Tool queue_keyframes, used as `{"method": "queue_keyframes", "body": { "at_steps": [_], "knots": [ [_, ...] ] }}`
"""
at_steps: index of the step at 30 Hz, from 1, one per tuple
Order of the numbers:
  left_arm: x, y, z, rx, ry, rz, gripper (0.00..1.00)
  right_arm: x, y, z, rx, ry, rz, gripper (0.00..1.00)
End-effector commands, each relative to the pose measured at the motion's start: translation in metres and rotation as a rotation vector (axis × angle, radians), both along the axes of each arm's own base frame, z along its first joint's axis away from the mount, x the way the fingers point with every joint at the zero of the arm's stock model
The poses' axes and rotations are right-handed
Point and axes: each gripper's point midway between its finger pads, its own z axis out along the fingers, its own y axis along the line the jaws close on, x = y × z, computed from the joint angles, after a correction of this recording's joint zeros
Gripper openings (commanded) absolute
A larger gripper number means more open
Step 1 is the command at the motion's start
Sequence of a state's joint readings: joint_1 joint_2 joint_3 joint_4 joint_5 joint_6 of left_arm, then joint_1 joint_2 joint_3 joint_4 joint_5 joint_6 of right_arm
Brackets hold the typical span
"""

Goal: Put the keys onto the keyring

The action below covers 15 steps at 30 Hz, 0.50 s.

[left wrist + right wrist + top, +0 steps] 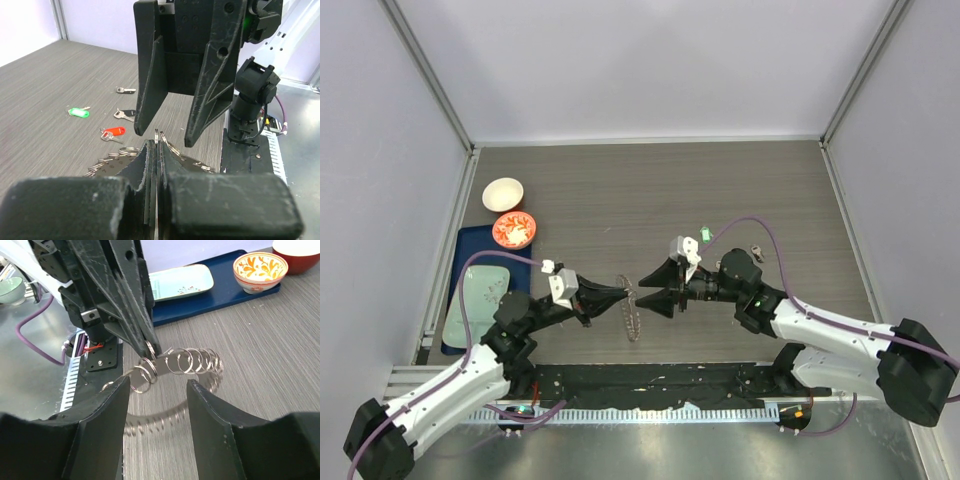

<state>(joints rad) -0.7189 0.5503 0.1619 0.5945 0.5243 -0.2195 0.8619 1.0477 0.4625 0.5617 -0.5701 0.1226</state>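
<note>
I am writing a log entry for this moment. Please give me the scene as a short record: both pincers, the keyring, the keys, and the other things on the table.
left pincer: shut on the keyring, holding it up on edge
right pincer: open, close in front of the ring, holding nothing
keys: loose on the table, none seen on the ring
key colours: green key, red key, black key
left side: white bowl, orange bowl, blue tray with pale green plate
</note>
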Motion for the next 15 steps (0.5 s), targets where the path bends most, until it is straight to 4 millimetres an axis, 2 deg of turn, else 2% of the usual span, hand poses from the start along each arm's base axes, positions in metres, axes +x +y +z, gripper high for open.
{"method": "queue_keyframes", "body": {
  "at_steps": [1, 10, 15],
  "knots": [
    [0.000, 0.001, 0.046, -0.090, -0.130, 0.006, 0.00, -0.011, 0.011, 0.032, 0.073, -0.074, 0.094, 0.56],
    [0.003, 0.002, 0.047, -0.096, -0.131, 0.023, 0.00, -0.045, 0.016, 0.032, 0.065, -0.069, 0.296, 0.55],
    [0.014, 0.006, 0.044, -0.097, -0.120, 0.090, 0.00, -0.069, 0.012, 0.035, 0.051, -0.097, 0.416, 0.51]
  ]
}}
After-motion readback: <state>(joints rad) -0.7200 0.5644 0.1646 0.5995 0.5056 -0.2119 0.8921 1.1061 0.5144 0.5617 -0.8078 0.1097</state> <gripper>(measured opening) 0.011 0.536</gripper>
